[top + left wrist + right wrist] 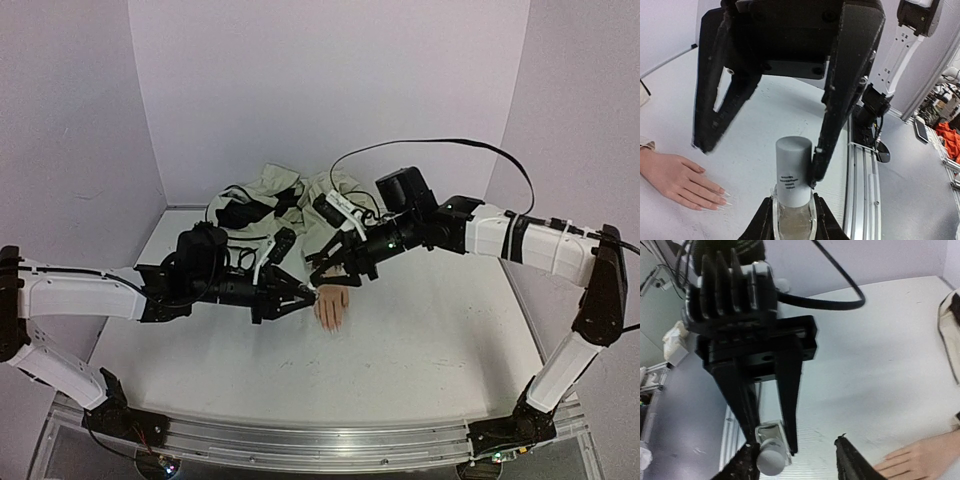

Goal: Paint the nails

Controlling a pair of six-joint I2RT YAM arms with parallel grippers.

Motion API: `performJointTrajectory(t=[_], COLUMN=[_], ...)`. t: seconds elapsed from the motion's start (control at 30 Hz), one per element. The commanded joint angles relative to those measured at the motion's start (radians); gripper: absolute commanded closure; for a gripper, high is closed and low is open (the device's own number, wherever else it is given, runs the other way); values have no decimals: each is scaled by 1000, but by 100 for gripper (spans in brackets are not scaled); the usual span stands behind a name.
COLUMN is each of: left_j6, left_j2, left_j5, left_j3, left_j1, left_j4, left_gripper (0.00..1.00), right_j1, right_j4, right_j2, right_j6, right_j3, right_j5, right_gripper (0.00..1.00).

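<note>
Left claw [771, 442] grips the bottle [792, 226]; right claw [760, 162] gapes around its cap [792, 165], touching 1 side. Closing off-centre could tilt the bottle and spill.

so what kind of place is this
Most likely a robotics lab cell: a white table boxed in by plain walls, an aluminium rail carrying the arm bases, and a mannequin hand as stand-in. The left gripper holds a small bottle.

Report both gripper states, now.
Left gripper: closed, holding the small bottle below its grey cap.
Right gripper: open, straddling that cap, not clamped.
</note>
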Motion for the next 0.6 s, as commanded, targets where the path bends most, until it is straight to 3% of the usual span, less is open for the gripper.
performJointTrajectory(t=[0.0,0.07,0.1,0.17,0.3,0.57], left_j6=[75,113,123,199,254,304], left_j2=[-57,-59,-57,-44,18,176], left_j5=[-268,-409,-467,-571,-754,-913], left_j3=[-21,-31,-33,-30,17,134], left_j1=[-27,-34,-38,-54,-76,-107], left_j4=[62,62,61,62,64,70], left_gripper=[100,100,100,100,100,100], right_j1=[-27,-27,-27,-27,-28,-27], right_j4=[58,72,100,162,179,188], right_j2=[-9,-34,-49,-69,-37,37], right_j6=[116,217,298,476,679,810], right_j3=[64,51,35,3,17,24], right_j5=[280,350,407,505,528,549], right_gripper=[30,5,2,2,2,5])
